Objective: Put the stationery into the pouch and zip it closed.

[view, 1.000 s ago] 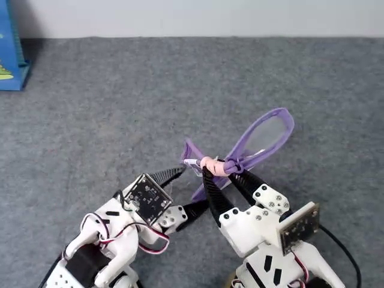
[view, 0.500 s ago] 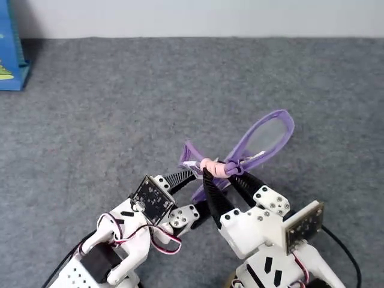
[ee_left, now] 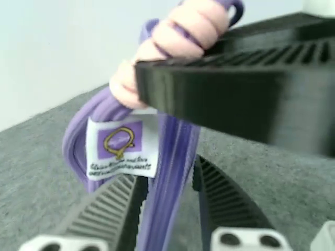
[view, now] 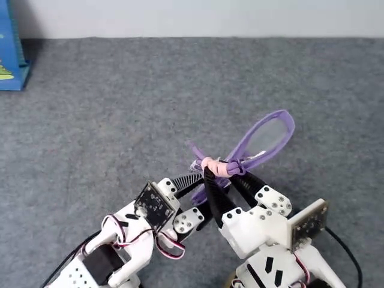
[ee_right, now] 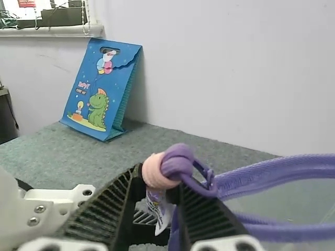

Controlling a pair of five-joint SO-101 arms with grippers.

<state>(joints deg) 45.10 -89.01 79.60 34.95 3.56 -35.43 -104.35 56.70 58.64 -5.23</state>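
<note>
Since one second ago, the left gripper is moving away from the bag and in toward the pouch. Now its fingers are standing on both sides of the pouch's narrow end. The right gripper and the pouch are keeping almost the same place.

The pouch is sitting well apart from the bag, far across the grey mat from it. Its clear window end is pointing away from the bag. Its bunched end, with a pink knob, is facing the bag's side. The window end is up in the air, not resting on the mat.

The right gripper is holding the pouch. In the right wrist view its fingers are pressing close together on the knob itself. From there the pouch is stretching away from the bag.

The left gripper is standing open, but only narrowly. In the left wrist view a purple strip of the pouch and a white label are hanging between its two fingers. I cannot tell whether they are touching the strip. One black finger of the right gripper is crossing just beyond them, and the knob is sitting against it.
</note>
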